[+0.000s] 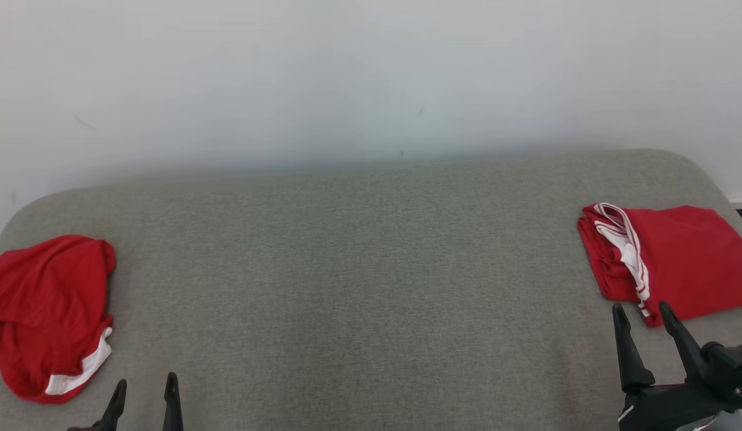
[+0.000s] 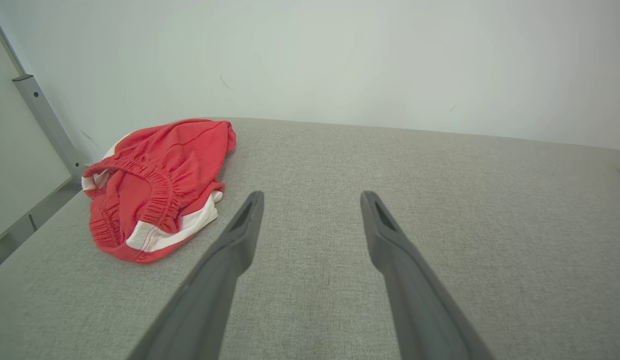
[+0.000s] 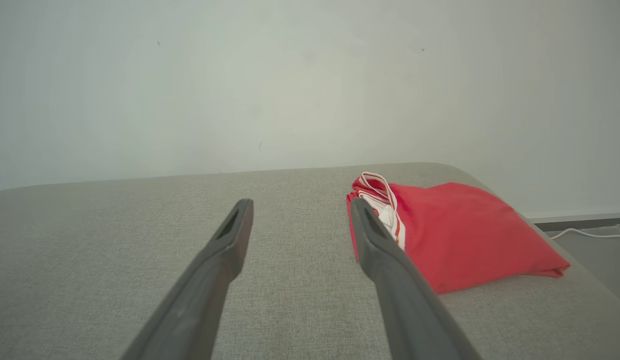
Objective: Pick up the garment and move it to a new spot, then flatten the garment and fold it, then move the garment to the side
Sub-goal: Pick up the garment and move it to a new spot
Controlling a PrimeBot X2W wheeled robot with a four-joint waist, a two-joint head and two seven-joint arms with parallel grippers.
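Red with white trim, the crumpled garment [image 1: 48, 311] lies at the left end of the table [image 1: 371, 269], just beside the left jaws, which stand wide and empty. The right jaws, equally wide, hover near a folded red garment [image 1: 688, 257]. Pickup looks like the step in hand: reach left and pinch the bunched cloth. Nothing obstructs the table's middle.

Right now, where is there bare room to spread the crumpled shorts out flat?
The middle of the grey table is bare, between the crumpled red shorts at the left end and the folded red garment at the right end. Both ends are crowded.
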